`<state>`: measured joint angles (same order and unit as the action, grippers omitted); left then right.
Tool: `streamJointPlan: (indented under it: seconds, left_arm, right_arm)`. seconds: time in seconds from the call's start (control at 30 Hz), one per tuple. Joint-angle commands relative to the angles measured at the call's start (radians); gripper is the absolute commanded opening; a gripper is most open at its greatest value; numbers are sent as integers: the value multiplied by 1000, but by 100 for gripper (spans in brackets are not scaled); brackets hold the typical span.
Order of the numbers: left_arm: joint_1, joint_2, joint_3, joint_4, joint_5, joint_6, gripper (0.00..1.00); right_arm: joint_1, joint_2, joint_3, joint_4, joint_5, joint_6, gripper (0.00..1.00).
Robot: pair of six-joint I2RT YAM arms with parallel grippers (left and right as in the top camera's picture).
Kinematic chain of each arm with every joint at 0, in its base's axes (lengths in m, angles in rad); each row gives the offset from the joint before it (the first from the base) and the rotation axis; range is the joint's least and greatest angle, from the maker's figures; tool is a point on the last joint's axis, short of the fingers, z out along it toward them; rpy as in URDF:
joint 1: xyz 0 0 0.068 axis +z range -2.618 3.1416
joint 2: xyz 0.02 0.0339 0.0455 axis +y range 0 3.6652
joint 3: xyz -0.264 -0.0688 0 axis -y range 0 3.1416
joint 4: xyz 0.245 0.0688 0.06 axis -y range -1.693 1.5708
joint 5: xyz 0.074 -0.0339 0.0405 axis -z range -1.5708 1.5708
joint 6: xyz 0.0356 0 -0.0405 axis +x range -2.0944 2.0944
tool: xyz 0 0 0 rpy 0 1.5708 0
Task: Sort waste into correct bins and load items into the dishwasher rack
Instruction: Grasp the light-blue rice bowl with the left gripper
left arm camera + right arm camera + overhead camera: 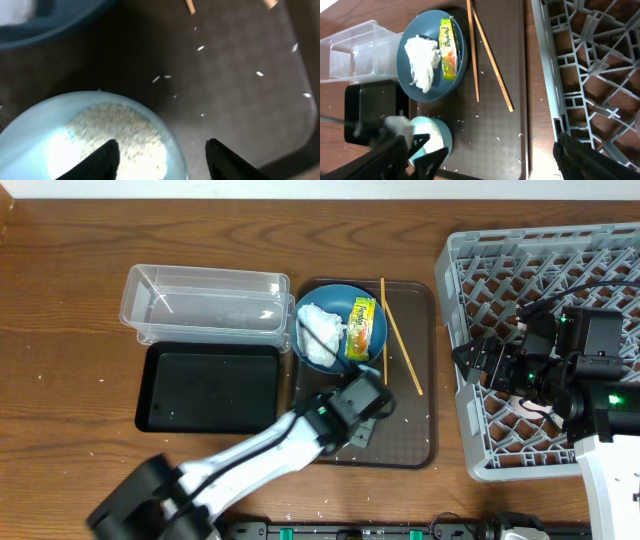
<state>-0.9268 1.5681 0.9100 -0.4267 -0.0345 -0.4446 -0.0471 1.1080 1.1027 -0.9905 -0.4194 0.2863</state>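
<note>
My left gripper [360,405] [162,161] is open over the white bowl [45,135] [439,135], which holds white rice [117,135] and stands on the brown serving tray. One finger is above the rice, the other outside the rim. The blue plate [335,300] [430,85] carries the crumpled tissue [320,335] [422,62] and the yellow-green wrapper [362,328] [449,47]. Two chopsticks [400,340] [487,55] lie beside it. My right gripper [478,360] [485,160] is open and empty at the grey rack's [545,270] [590,75] left edge. The cups are out of view.
The clear tub [205,305] [355,52] and the black tray [210,387] [370,107] sit left of the brown serving tray [400,430] [490,125]. Loose rice grains [260,74] are scattered on the serving tray.
</note>
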Motion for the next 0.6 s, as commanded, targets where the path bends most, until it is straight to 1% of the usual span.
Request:
streamJointPlan:
  seconds: [0.0, 0.03, 0.07, 0.1, 0.3, 0.4, 0.43, 0.47, 0.57]
  left_arm:
    - [-2, 69, 101, -45, -30, 49, 47]
    - [-2, 85, 113, -60, -29, 48, 42]
    - [-2, 95, 115, -65, -29, 48, 36]
    - [-2, 104, 115, -73, -29, 47, 33]
    - [-2, 157, 115, -100, 1, 39, 28]
    - [-2, 152, 119, -101, 0, 32, 21]
    - [-1, 148, 124, -106, 1, 32, 12]
    - [-1, 143, 131, -116, 1, 32, 7]
    - [-1, 112, 171, -173, 5, 28, 6]
  right_arm:
    - [23, -2, 14, -1, -15, 13, 92]
    - [23, -2, 14, -1, -15, 13, 92]
    - [23, -2, 14, -1, -15, 13, 92]
    - [23, -2, 14, -1, -15, 13, 92]
    - [23, -2, 14, 2, -15, 13, 91]
    - [23, -2, 14, 3, -15, 13, 91]
    - [23, -2, 14, 3, -15, 13, 91]
    - [23, -2, 14, 3, -15, 13, 91]
    - [23, -2, 14, 3, -15, 13, 91]
